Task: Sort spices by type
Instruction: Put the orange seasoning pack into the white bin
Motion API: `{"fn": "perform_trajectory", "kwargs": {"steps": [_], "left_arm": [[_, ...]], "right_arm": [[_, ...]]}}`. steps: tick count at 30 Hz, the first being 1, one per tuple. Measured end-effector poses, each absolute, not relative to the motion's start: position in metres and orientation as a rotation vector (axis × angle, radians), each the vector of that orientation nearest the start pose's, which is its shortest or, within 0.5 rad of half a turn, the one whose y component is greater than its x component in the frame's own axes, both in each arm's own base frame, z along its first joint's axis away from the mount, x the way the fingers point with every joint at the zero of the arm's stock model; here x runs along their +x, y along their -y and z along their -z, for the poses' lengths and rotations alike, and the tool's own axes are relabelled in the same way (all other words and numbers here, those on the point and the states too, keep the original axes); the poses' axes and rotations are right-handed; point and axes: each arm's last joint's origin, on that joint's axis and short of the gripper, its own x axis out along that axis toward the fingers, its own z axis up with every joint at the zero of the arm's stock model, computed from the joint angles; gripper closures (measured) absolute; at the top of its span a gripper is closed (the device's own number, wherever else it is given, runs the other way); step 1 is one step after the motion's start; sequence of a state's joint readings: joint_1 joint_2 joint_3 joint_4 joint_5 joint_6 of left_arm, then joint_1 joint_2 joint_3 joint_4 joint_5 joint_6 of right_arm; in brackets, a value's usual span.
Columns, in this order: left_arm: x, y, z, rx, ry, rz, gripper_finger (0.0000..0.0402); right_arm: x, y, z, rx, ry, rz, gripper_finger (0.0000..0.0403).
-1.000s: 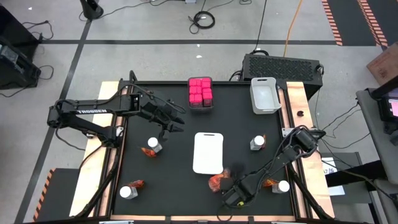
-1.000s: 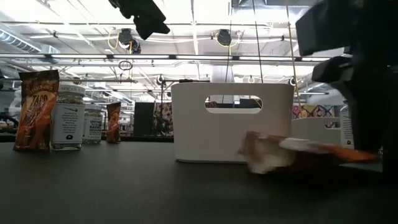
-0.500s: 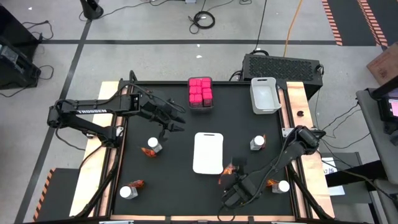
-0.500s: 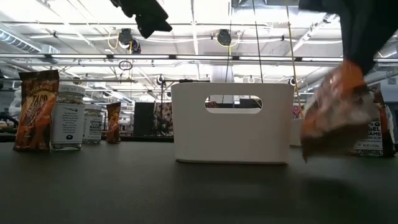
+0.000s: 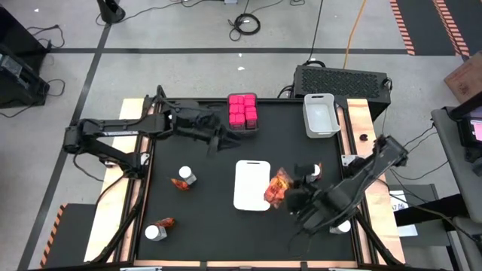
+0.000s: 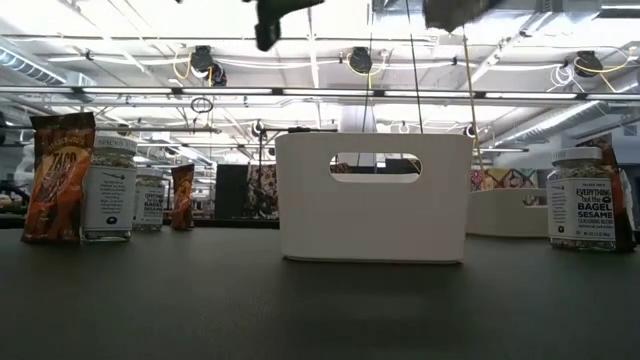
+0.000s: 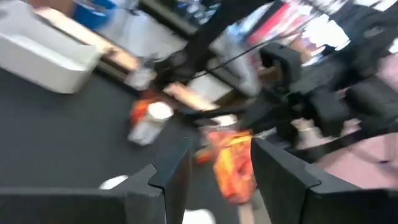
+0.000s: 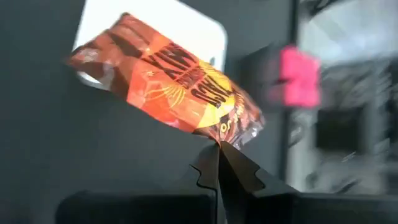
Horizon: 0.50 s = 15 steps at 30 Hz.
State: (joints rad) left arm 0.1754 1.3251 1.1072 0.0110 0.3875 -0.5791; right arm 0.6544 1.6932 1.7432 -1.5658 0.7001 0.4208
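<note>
My right gripper (image 5: pixel 289 197) is shut on a crinkly red-orange packet (image 5: pixel 276 187), held in the air beside the white tray's (image 5: pixel 252 184) right edge. My left gripper (image 5: pixel 224 140) hovers open just near-left of the pink cube boxes (image 5: pixel 242 112), which sit in a bin at the far edge. It touches nothing. White-capped jars stand upright on the table at left (image 5: pixel 187 175), near left (image 5: pixel 155 232), right (image 5: pixel 309 172) and near right (image 5: pixel 343 224). A red-orange packet (image 5: pixel 178 184) stands beside each of them. My right gripper pinches the packet by one crimped end edge (image 8: pixel 219 139) between its two shut fingers, only at their free ends. The packet (image 8: pixel 166 87) is lifted clear of the table. It sticks out past the fingertips, toward the white tray (image 8: pixel 186 28).
An empty white bin (image 5: pixel 320 114) stands at the far right corner. In the low view the white tray's wall with a handle slot (image 6: pixel 373 225) stands mid-table, with a packet (image 6: pixel 58 175) and a jar (image 6: pixel 108 188) to its left and another jar (image 6: pixel 580 200) to its right. Bare black mat lies between them.
My right gripper has lifted the red-orange packet off the mat near the table's near edge. It has carried it up and toward the far edge, beside the white tray. My left gripper has moved a little toward the far edge and right, toward the pink cubes.
</note>
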Motion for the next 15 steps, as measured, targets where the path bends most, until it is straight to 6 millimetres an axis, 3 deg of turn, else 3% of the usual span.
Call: {"fn": "perform_trajectory", "kwargs": {"steps": [4,10,15], "left_arm": [[0.321,-0.046,-0.334,-0.783,-0.249,0.295,0.0233],[0.351,-0.055,-0.31,-1.07,-0.263,0.345,0.0233],[0.363,-0.056,-0.307,-1.083,-0.188,0.453,0.0233]], "right_arm": [[0.245,-0.151,-0.364,-0.781,-1.049,0.273,0.0403],[0.253,-0.134,-0.379,-0.919,-0.967,0.298,0.0403],[0.259,-0.13,-0.386,-0.943,-0.918,0.284,0.0402]]}}
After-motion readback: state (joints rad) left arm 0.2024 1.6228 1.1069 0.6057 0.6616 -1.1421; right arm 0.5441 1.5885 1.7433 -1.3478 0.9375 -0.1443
